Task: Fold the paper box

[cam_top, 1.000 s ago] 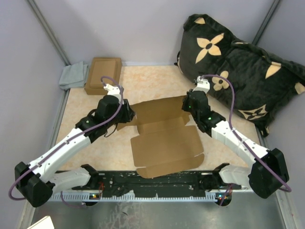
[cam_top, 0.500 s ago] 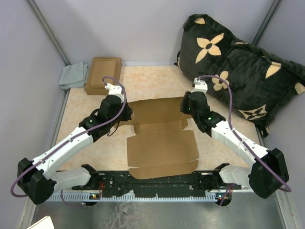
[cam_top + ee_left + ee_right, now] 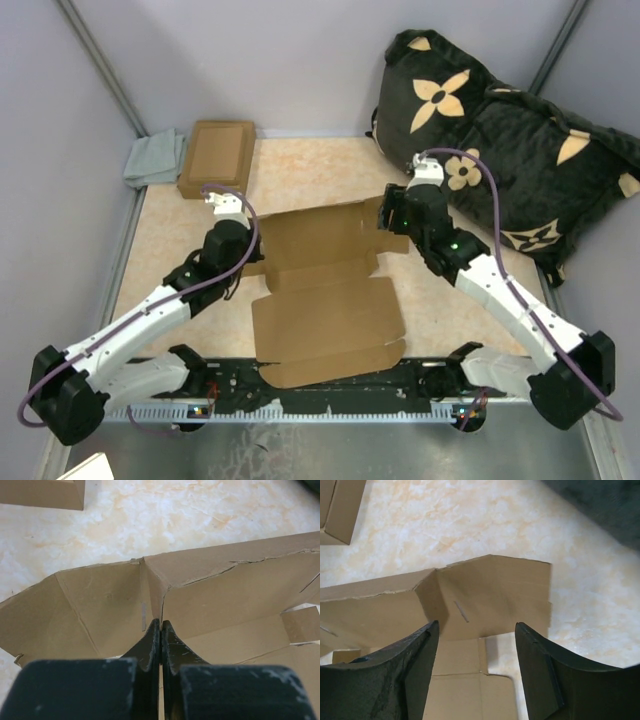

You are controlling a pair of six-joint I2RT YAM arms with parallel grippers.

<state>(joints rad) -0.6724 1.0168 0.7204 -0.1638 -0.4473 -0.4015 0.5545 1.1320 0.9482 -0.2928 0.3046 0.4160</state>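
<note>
Paper box (image 3: pixel 325 290): tan cardboard, mostly unfolded, lying on the tabletop (image 3: pixel 310 170) between both arms, rear panel and side flaps raised. Left end effector (image 3: pixel 160 628): jaws closed tight, pinching the box's rear-left corner crease. Right end effector (image 3: pixel 476 627): jaws wide apart (nothing held), above the rear-right flap. Smaller cardboard box (image 3: pixel 217 158): far-left corner

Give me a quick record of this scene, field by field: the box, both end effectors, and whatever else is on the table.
Paper box: lying open on the table, back flaps raised, not yet folded
Left end effector: shut, pinching a raised fold at the box's back-left corner
Right end effector: open, over the back-right flap, gripping nothing
Other items: small cardboard box, grey cloth, black flowered pillow
</note>
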